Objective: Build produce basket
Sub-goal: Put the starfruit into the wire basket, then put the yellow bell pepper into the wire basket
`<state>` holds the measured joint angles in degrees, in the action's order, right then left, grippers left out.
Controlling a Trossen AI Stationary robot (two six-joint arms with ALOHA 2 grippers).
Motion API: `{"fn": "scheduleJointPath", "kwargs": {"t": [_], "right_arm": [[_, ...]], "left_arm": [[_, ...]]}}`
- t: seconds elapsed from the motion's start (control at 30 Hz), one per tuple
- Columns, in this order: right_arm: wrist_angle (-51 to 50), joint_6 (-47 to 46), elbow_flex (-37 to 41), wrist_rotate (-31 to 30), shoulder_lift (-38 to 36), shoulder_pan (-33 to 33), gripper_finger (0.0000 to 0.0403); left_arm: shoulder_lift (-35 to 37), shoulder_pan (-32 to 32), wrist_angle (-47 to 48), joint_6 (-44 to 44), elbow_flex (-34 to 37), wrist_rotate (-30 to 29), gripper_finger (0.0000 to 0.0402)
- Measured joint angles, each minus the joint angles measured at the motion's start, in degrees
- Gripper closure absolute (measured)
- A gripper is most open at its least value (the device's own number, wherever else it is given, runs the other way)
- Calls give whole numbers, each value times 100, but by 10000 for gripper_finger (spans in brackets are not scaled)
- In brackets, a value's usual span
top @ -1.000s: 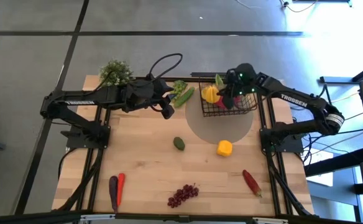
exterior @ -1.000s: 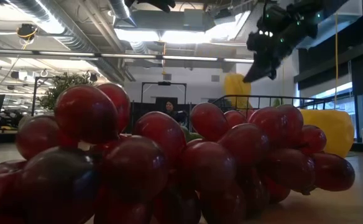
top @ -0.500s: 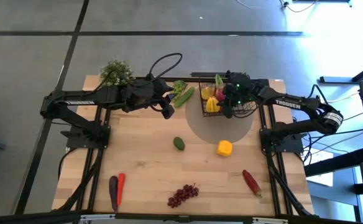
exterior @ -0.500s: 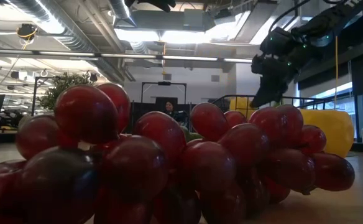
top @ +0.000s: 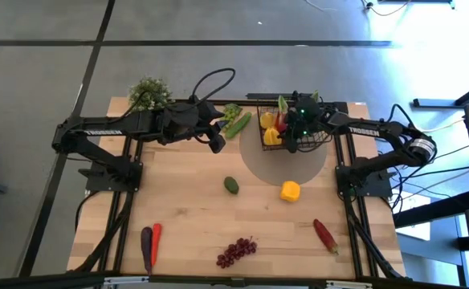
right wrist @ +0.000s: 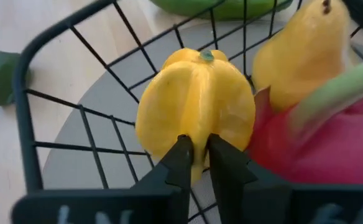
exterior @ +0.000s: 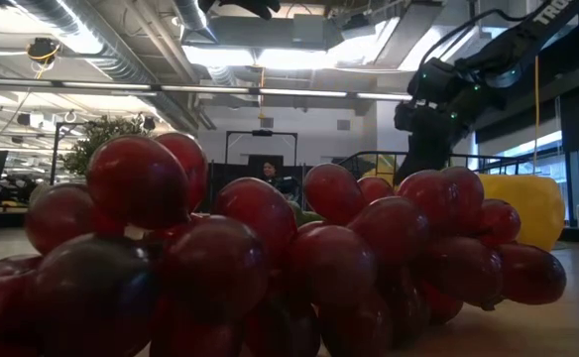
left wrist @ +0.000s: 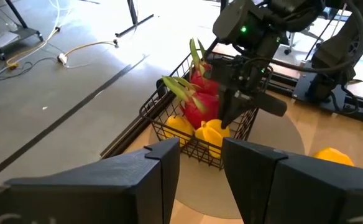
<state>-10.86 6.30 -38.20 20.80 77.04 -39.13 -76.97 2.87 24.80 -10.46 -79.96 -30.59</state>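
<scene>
Two risks: I am lowering the right gripper, pinching starfruit, into basket; mesh snagging.

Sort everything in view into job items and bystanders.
Job: black wire-mesh basket, yellow starfruit, pink dragon fruit, purple grape bunch, yellow pepper, red chili, dark green avocado.
Bystanders: bushy green potted plant, round grey mat.
</scene>
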Motion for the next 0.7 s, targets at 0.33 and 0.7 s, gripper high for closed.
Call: {"fn": "scheduleJointPath", "kwargs": {"t": [0.33,0.7], "right_arm": [[200,13,0,19,63,-2,285],[-614,70,-912,480,-392,0,274]], "left_arm": [[-2,0,2,-9,0,0,292],[-2,62,157,-411,0,0,293]]}}
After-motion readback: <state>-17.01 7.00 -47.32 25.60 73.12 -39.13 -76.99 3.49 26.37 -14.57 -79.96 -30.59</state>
